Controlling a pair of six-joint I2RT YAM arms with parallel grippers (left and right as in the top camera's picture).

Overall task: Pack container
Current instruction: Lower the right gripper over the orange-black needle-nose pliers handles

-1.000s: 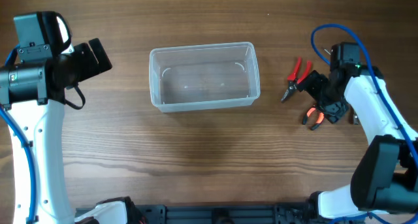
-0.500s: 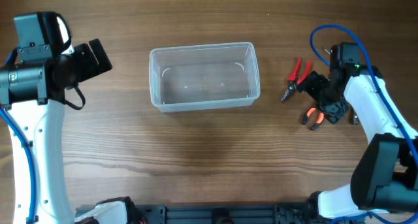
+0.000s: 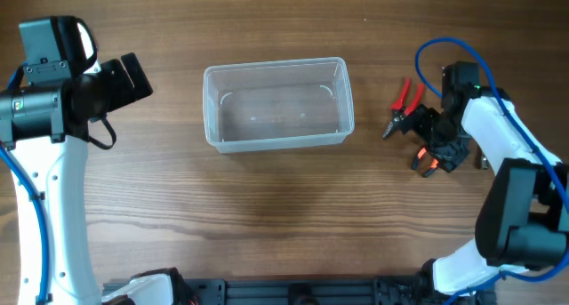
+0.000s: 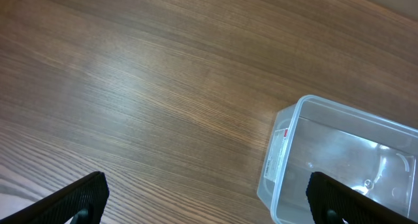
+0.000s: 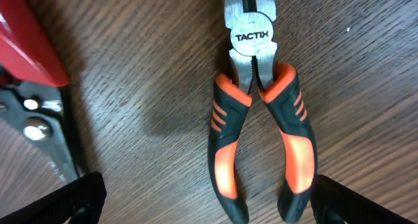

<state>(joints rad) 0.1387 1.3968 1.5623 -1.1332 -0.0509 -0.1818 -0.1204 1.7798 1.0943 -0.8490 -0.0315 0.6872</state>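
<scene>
Container (image 3: 276, 105) sits mid-table twd far edge; R gripper (image 5: 209, 201) spread over orange pliers (image 5: 251, 38) nr right edge, L gripper (image 4: 206, 201) spread too.

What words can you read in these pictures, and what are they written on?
"TACTIX": on the shiny metal joint of the orange-and-black pliers, seen in the right wrist view.
Small print on the white label stuck to the end wall of the clear plastic rectangular tub: too small and blurred to read.
No other words, numbers or signs can be read in any view.
</scene>
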